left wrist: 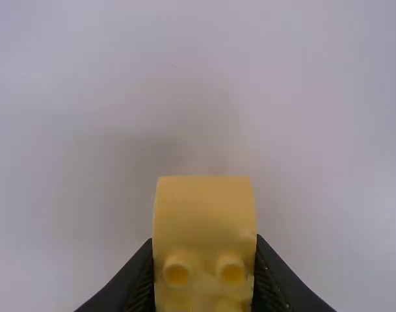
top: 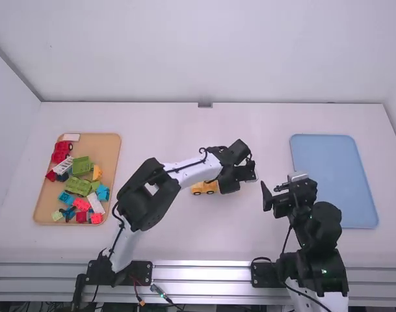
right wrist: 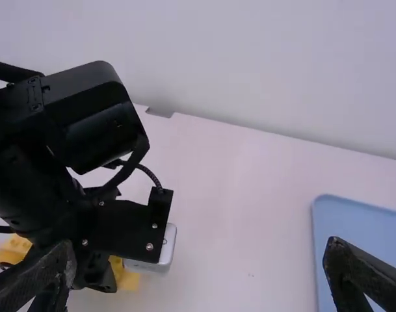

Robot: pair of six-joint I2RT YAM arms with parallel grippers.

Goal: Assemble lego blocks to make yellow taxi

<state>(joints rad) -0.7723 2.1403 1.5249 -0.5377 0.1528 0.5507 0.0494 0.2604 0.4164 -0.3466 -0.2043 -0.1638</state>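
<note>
Taking the small yellow car base (top: 203,188) on the white table (top: 184,244) as the landmark: nearest the camera, well in front of it, a metal rail (top: 204,273) runs along the table's edge. Right of the car base, well apart from it, is the right gripper (top: 279,185); its jaws stand wide apart with nothing between them. The car base itself sits upright on its wheels.

Just to the right of the car base is the left gripper (top: 230,183), pointing down, its arm crossing above the table. Its jaws are clamped on a yellow block (left wrist: 204,208), one on either side; the block has a smooth, rounded face and round studs. The block is probably a little off the table, though the gripper hides much of it from the side.

Well to the left of the car base lies a tan tray (top: 113,149). From near to far it holds pale green, red and blue pieces (top: 103,194), then green blocks (top: 80,166) and another yellow piece (top: 97,173), then red pieces and a white block (top: 71,137). Well to the right of the car base, beyond the right gripper, lies a blue tray (top: 328,182). Farthest, behind the car base, rises the white back wall (top: 204,52).
</note>
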